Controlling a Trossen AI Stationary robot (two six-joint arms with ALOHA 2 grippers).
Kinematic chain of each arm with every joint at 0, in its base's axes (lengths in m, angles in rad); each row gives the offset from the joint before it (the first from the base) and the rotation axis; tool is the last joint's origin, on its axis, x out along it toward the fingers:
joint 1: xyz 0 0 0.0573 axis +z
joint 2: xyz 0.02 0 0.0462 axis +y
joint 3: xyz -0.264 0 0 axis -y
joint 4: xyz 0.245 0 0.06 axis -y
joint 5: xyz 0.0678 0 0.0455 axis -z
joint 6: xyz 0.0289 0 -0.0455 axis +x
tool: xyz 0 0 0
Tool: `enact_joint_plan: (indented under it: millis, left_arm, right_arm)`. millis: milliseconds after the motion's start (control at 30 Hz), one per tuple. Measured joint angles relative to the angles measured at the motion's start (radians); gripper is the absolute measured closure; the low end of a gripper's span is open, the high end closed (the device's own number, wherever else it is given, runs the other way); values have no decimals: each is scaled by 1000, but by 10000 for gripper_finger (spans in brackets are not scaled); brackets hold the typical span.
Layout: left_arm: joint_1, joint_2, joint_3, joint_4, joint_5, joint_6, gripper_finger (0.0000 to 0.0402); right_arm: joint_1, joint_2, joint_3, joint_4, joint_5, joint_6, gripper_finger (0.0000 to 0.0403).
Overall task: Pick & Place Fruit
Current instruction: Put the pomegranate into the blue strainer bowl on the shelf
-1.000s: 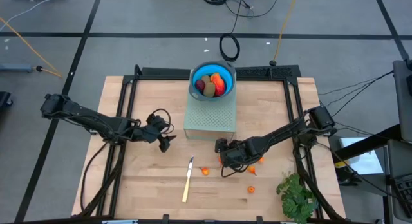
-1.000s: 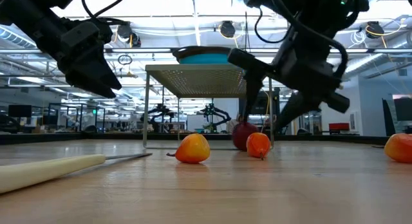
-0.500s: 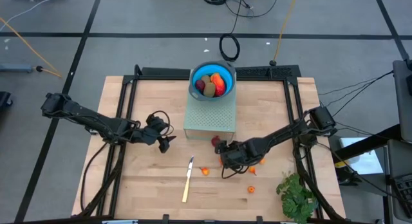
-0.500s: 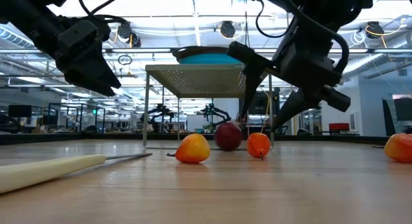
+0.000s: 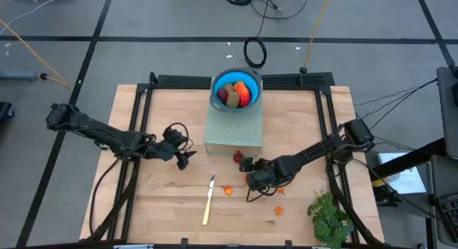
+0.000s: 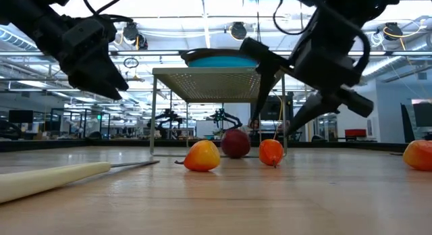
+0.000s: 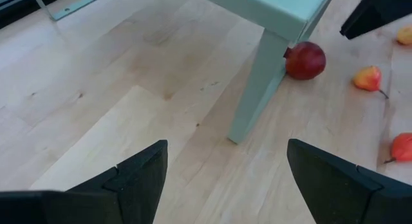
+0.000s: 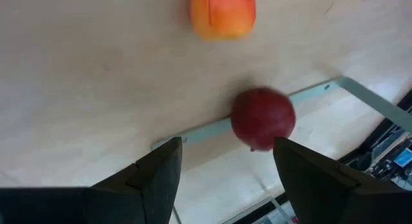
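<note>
Fruit: your dark red ball (image 5: 238,157) lies on the table beside the green stand (image 5: 232,132) | right gripper (image 5: 248,172) is nearer, jaws spread, empty, ball just ahead | left gripper (image 5: 180,157) to the left of the stand, jaws spread, empty

A wooden table (image 5: 150,206) sits on a grey floor. A pale green stand (image 5: 233,132) is near the back of the table, and a blue bowl (image 5: 217,85) sits on its far edge. A knife (image 5: 208,199) lies flat near the front. A leafy green bunch (image 5: 330,217) lies at the front right corner. Black cables (image 5: 255,51) lie on the floor behind the table.
</note>
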Motion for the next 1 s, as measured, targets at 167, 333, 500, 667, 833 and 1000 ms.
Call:
enact_joint_plan:
  millis: [167, 333, 500, 667, 833, 1000]
  left_arm:
    - [0, 0, 0, 61, 4, -3, 82]
    - [0, 0, 0, 160, 6, -22, 82]
    - [0, 0, 0, 222, 45, -4, 82]
    - [-4, 0, 0, 247, 88, 11, 82]
    - [-29, 0, 0, 305, 91, 34, 82]
    - [-61, 0, 0, 366, 60, 70, 82]
  right_arm:
    - [31, 0, 0, 8, -8, 103, 163]
    - [43, -13, 0, 14, -7, 246, 163]
    - [71, -47, 0, 15, -8, 365, 163]
    - [110, -84, 0, 6, -12, 532, 163]
    - [140, -109, 0, -1, -12, 815, 164]
    - [160, -111, 0, 13, -19, 1124, 164]
